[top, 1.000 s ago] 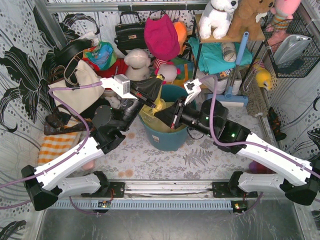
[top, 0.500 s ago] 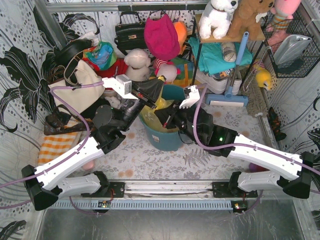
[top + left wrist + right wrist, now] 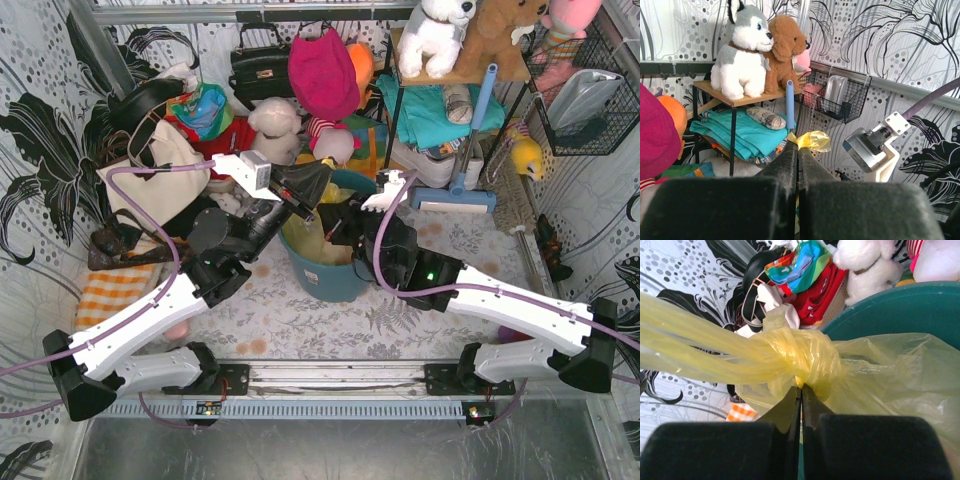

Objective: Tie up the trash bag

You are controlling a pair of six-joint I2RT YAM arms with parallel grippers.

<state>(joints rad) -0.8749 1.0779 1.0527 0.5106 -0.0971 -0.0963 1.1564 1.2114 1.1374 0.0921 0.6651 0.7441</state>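
Tightening the knot: both arms pinch the trash bag above its bin.

The left gripper has its jaws pressed together on a thin yellow tail of the trash bag. The right gripper has its jaws closed on the film right under the knot. The bag sits in the teal bin at mid-table, its neck gathered and wrapped above the rim. I judge the tie formed and now being cinched. The next move calls for opening the left gripper to let go of the tail, gently, since such thin film may tear. Count: one bag, one knot, one bin, two grippers.
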